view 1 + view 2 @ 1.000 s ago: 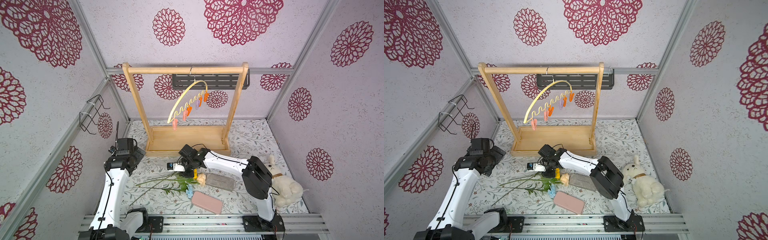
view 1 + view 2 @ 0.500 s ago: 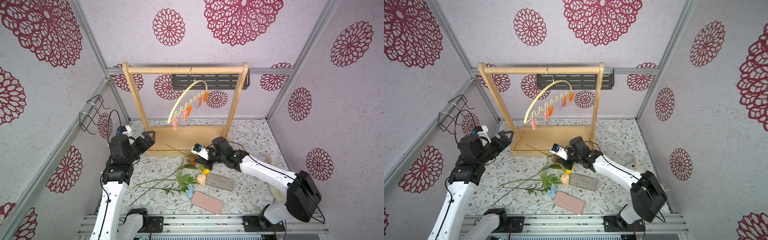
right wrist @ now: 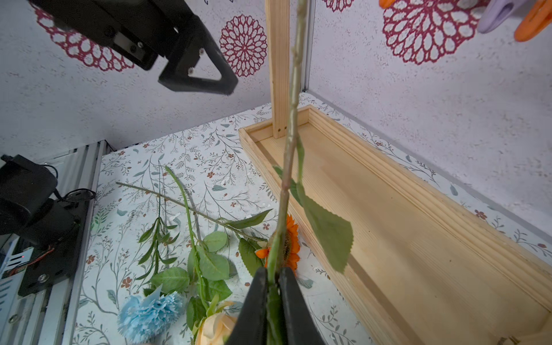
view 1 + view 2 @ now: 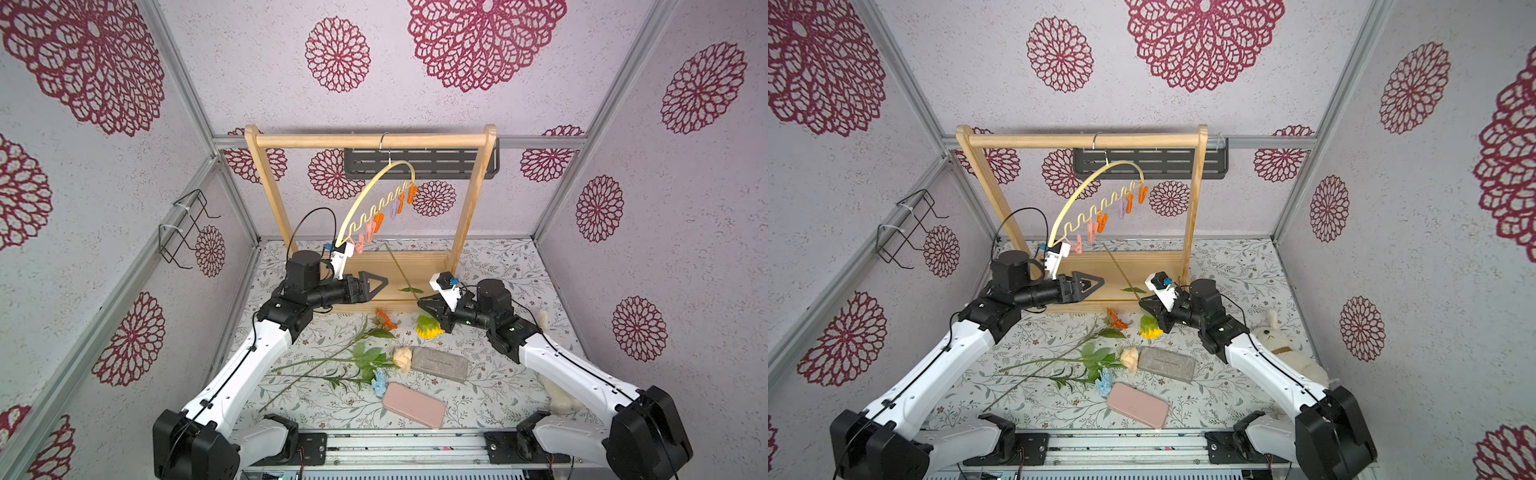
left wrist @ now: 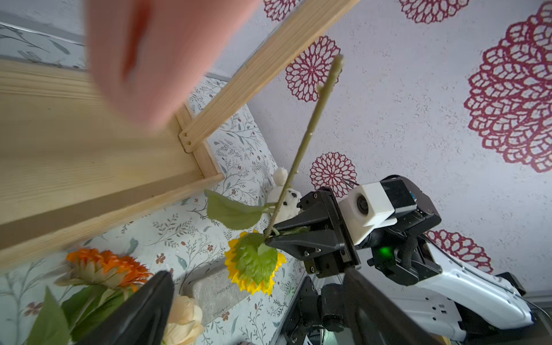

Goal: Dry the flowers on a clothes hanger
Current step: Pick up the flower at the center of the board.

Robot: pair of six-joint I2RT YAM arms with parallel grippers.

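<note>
Right gripper [image 4: 423, 308] clamps the sunflower [image 4: 428, 329] just behind its bloom, stem slanting up toward the low end of the clothes hanger [image 4: 361, 195]; left gripper [image 4: 380, 283], wide open and empty, hovers nearer it.

Both top views look down from high at the front over the whole booth. The wrist cameras look closely along their jaws; both show the sunflower [image 5: 254, 263] and the wooden rack [image 3: 388, 224].

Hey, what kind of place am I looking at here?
Probably a small robot test booth dressed as a laundry corner: wallpapered panels in a metal frame, two arms on a base rail, a wooden rack holding a clothes hanger.
</note>
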